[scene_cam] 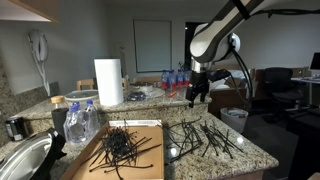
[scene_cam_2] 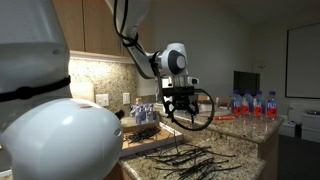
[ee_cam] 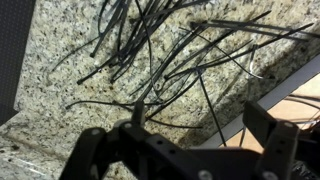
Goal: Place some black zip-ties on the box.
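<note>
The zip-ties (scene_cam: 205,140) look light, thin and stiff. They are smooth plastic strips that spring back rather than drape, and they probably slide easily on polished stone. They lie crossed and tangled in a spiky heap in the lower right of an exterior view, on a speckled granite counter (scene_cam: 250,155). Because they lie flat against the stone, a single strand would be hard to pinch. The better place to take hold is likely where several cross and stand slightly proud, as near the middle of the wrist view (ee_cam: 150,85). A grab there may drag a few neighbours along, and some could slip out on the way.

The gripper (scene_cam: 198,92) hangs above the heap with its fingers spread wide, holding nothing and well clear of the counter.

A second bunch (scene_cam: 125,150) lies on the flat brown box (scene_cam: 148,132) at the lower centre of that view, just beside the loose heap.

The counter is hard, glossy and busy in pattern, so the black strands stand out well. Its edge runs close to the heap at lower right. Around it are a paper towel roll (scene_cam: 108,82), a clear plastic bottle (scene_cam: 80,122), a cooker lid (scene_cam: 25,160) at lower left, and water bottles (scene_cam: 175,78) behind. The room looks like an office kitchen with wood cabinets.
</note>
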